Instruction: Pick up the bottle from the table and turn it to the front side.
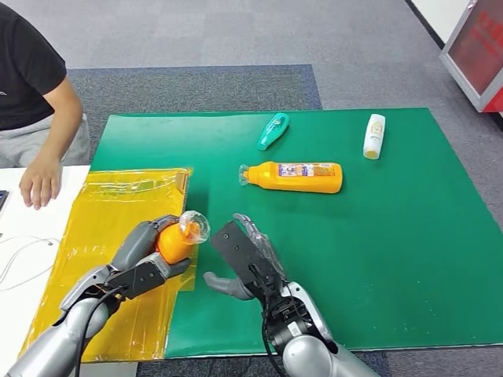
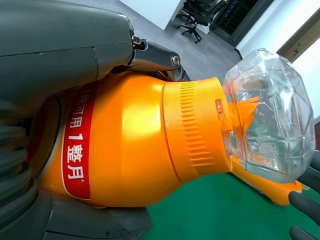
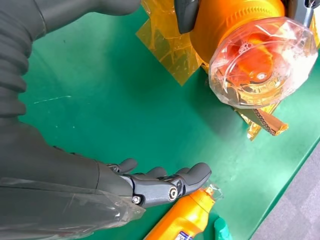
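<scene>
A person's hand [image 1: 40, 181] rests on the white table [image 1: 15, 294] at far left. My left hand [image 1: 145, 255] grips the orange bottle [image 1: 173, 242] above the yellow sheet [image 1: 110, 236], its clear cap [image 1: 194, 227] pointing toward my right hand [image 1: 246, 255], which hovers with fingers spread, holding nothing, over the green mat [image 1: 385, 251]. Beyond lie another orange bottle [image 1: 295, 177], a teal bottle [image 1: 273, 130] and a white bottle [image 1: 373, 136].

Setting: an office-type room used as a robot test space. Grey carpet tiles [image 1: 196, 31] cover the floor; black swivel office chairs [image 2: 194, 22] stand by a white wall. The bench carries a green mat [image 1: 385, 259] and a yellow plastic sheet [image 1: 112, 236]. A person [image 1: 30, 86] sits at an adjoining white desk [image 1: 15, 259].
</scene>
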Controlling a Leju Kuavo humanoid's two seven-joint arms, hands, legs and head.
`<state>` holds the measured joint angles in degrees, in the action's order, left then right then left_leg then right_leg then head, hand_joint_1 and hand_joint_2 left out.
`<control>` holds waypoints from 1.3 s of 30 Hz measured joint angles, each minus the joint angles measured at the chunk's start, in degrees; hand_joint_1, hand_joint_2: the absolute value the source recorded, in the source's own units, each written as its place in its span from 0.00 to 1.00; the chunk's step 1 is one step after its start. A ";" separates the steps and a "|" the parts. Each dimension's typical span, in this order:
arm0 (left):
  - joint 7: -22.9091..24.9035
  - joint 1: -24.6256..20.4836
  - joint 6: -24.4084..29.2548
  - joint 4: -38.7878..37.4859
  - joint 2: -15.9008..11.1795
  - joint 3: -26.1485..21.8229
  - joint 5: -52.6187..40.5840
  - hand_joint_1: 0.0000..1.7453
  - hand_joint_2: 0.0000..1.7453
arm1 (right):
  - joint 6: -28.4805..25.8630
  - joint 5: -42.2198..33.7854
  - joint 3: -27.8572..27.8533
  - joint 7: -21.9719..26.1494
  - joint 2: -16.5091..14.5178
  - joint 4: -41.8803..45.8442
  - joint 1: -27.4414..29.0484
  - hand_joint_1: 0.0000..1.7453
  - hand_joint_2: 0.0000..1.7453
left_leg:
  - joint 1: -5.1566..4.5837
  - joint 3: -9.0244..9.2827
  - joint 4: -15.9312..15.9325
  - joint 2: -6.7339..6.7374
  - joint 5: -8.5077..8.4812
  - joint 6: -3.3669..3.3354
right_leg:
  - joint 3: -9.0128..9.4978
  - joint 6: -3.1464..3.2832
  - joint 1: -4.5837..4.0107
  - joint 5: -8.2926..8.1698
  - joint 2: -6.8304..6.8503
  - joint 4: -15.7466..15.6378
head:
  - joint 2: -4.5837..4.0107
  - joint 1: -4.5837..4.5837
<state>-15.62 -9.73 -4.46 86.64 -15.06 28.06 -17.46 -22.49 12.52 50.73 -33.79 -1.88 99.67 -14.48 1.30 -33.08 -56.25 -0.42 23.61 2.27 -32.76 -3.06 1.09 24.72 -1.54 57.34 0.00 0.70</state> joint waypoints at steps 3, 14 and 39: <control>0.01 0.00 0.00 -0.13 0.07 0.00 0.00 1.00 1.00 | 0.00 0.00 0.00 0.00 -0.02 0.00 0.00 0.00 1.00 | 0.00 0.02 0.00 0.00 0.00 0.00 | 0.02 0.00 0.00 0.00 0.00 0.00 | 0.00 0.00; 0.28 -0.17 0.58 -2.39 1.09 -0.21 -0.58 1.00 1.00 | 0.72 -0.28 0.03 0.00 -0.02 0.00 -0.01 0.00 1.00 | -0.01 0.28 0.04 0.00 0.03 -0.03 | 0.29 0.02 0.01 0.04 0.00 -0.01 | 0.00 -0.01; 0.18 -0.32 2.69 -6.19 3.22 -0.54 -3.93 0.63 1.00 | 2.04 0.21 0.11 0.00 -0.09 0.49 -0.03 0.00 1.00 | -0.06 1.22 0.38 0.00 0.18 0.09 | 1.16 0.21 0.03 0.23 0.01 -0.04 | 0.00 -0.01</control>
<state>-15.44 -10.04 -1.77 80.45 -11.84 27.52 -21.40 -20.45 12.73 50.84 -33.79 -1.97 100.15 -14.51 1.24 -31.85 -55.87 -0.42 23.79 2.35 -31.60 -2.85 1.12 24.95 -1.53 57.31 0.00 0.69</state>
